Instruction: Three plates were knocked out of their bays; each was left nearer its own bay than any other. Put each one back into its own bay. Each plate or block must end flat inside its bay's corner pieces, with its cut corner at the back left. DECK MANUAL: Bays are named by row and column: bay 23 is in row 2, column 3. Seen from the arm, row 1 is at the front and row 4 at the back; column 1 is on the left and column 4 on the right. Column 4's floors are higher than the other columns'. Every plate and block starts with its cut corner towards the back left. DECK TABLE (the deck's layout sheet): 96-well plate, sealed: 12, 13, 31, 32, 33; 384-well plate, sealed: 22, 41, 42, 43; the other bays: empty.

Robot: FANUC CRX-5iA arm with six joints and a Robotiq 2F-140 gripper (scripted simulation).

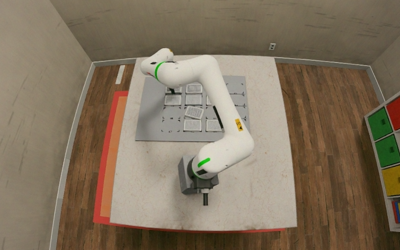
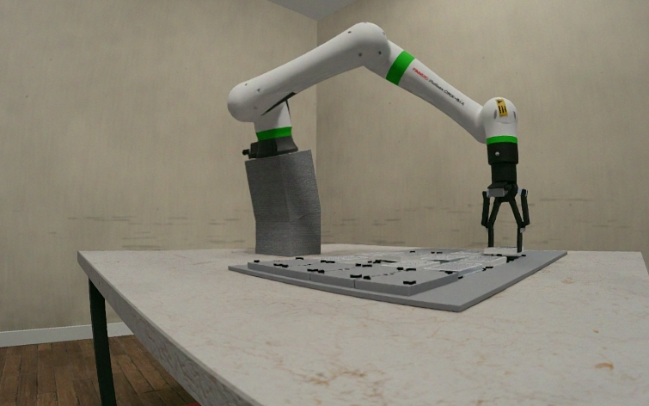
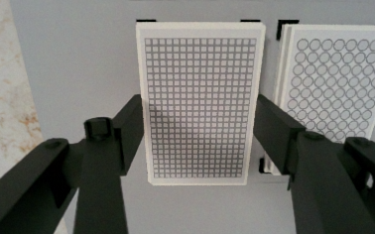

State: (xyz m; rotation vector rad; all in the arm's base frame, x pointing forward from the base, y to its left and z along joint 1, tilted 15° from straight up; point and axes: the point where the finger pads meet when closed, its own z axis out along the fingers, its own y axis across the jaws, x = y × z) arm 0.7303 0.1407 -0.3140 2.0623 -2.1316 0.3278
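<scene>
Over bay 41, at the deck's back left, the gripper [image 1: 172,90] [image 2: 505,248] [image 3: 197,111] grips a 384-well plate [image 1: 179,90] [image 2: 498,250] [image 3: 199,106] by its long sides, beside the 96-well plate [image 1: 172,100] [image 3: 334,81] in bay 31. Another plate [image 1: 194,112] sits askew around bay 22.

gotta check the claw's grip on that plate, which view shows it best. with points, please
Wrist: both fingers flank the plate [image 1: 177,89] [image 2: 501,249] [image 3: 201,106]. Exterior shows it small, side-on, between the fingertips; top shows it partly hidden by the arm.

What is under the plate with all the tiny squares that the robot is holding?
Black corner pieces of a bay peek out past one edge of the 384-well plate. The plate covers the rest, so I can't tell you.
</scene>
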